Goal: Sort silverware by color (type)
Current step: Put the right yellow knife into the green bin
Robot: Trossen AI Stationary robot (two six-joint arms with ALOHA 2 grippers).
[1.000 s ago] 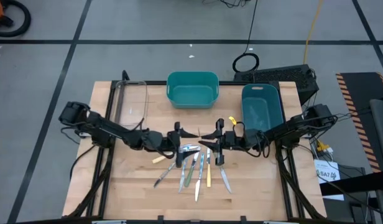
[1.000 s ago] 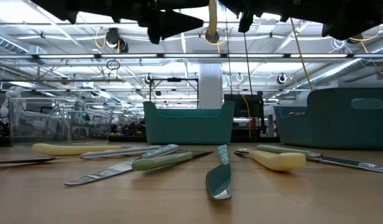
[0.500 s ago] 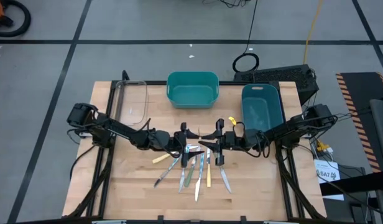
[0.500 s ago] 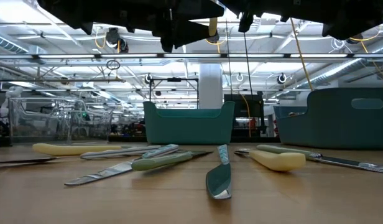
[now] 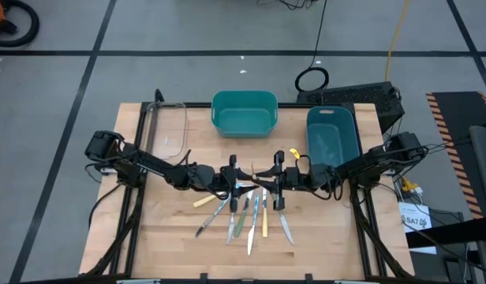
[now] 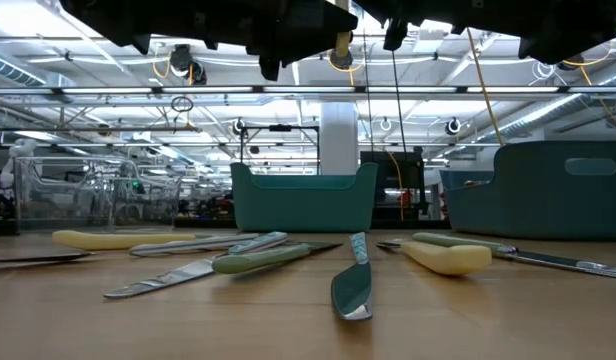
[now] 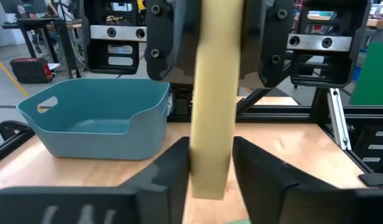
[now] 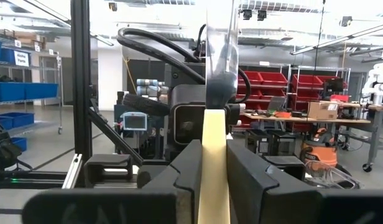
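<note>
I read this as a handover in mid-air above the pile, so my aim is a clean transfer. The right gripper [image 8: 215, 152] is clamped on the yellow-handled utensil [image 7: 210, 118], holding it upright over the middle of the table [image 5: 160, 237], metal end up in the right wrist view. The left gripper [image 7: 210, 158] sits around the handle's other end — whether it is bearing on it or just bracketing it, I cannot tell.

I would want the left side squarely on the flat of the handle and gripping firmly before the right lets go (a half-grip on a smooth handle could let it swing or drop into the heap below). I'd release slowly and pull straight back.

The piece itself is a pale, creamy yellow bar, straight-sided, with a thin silver blade. The other silverware [image 5: 247, 217] lies fanned on the wood underneath — yellow, pale green and bluish handles mixed. The teal bin [image 5: 243, 126] and blue bin [image 5: 332, 146] wait beyond.
</note>
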